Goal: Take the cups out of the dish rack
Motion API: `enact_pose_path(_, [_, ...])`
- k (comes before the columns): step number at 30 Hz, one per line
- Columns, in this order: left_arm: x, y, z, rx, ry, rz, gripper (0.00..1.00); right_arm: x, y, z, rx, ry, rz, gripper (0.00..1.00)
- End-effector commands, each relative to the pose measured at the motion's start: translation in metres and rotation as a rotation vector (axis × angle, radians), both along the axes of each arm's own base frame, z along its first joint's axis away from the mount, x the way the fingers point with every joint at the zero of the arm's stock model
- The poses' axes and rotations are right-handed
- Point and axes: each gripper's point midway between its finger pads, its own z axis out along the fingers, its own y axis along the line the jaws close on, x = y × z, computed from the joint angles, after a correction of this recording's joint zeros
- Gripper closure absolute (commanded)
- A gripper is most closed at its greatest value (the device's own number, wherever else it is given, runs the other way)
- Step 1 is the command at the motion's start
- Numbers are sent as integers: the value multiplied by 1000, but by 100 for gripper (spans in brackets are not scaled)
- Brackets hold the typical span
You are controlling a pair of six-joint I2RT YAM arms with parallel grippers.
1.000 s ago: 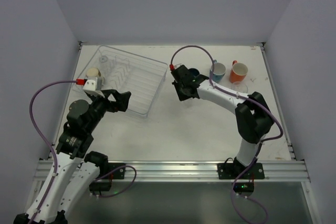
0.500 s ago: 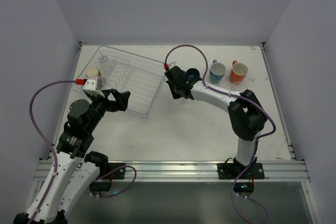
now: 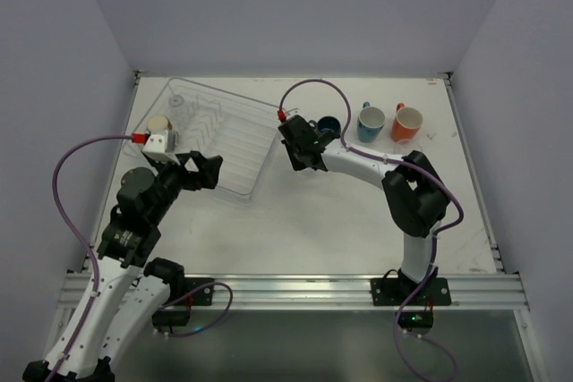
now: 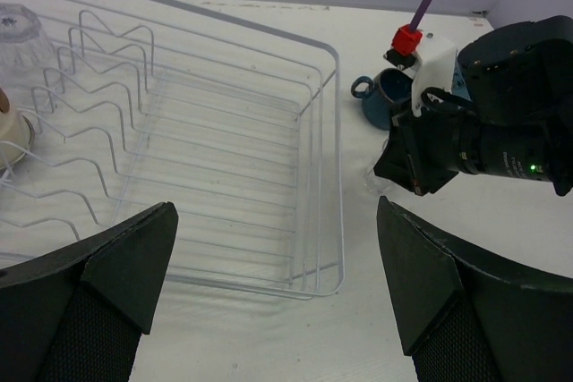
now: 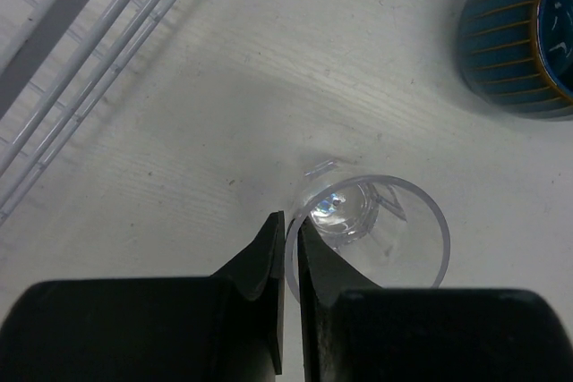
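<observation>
The right gripper point(image 5: 288, 221) has its fingers together, pinched on the near rim of a clear tumbler point(image 5: 376, 221). The tumbler stands upright on the table point(image 3: 313, 221), mouth up, just off the rack's right side. Seen from above, it sits at about 12 o'clock of the table's middle. The dark blue cup point(image 3: 328, 125) is just beyond it toward 1 o'clock, apart from it. The light blue mug point(image 3: 371, 121) and the orange cup point(image 3: 406, 123) stand farther along at 2 o'clock, side by side and upright.

The rack point(image 3: 260, 118) lies at 10 o'clock on the table. A cream cup point(image 3: 158, 123) sits at its left edge, and a second tumbler point(image 3: 179, 96) stands in its far left corner, at 11 o'clock. Whether that one is upright or upturned is hard to tell.

The left gripper point(image 3: 199, 170) hangs over the rack's near edge at 9 o'clock. Its fingers are spread wide and hold nothing.
</observation>
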Motion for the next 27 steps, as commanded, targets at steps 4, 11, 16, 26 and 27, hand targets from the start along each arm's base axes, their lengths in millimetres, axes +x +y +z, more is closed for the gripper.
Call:
enact_pose_path(4, [4, 6, 2, 29, -10, 33, 0, 3, 4, 13, 22, -41, -17, 81])
enact_pose_path(11, [13, 10, -1, 42, 12, 66, 0, -2, 9, 60, 117, -91, 11, 49])
enact_pose_path(16, [23, 14, 6, 45, 33, 112, 0, -8, 15, 91, 191, -122, 46, 34])
enact_pose_path(26, [87, 56, 5, 173, 154, 443, 0, -49, 16, 157, 428, -201, 138, 30])
enact_pose_path(27, [93, 60, 4, 180, 160, 463, 0, -51, 16, 164, 458, -225, 145, 30])
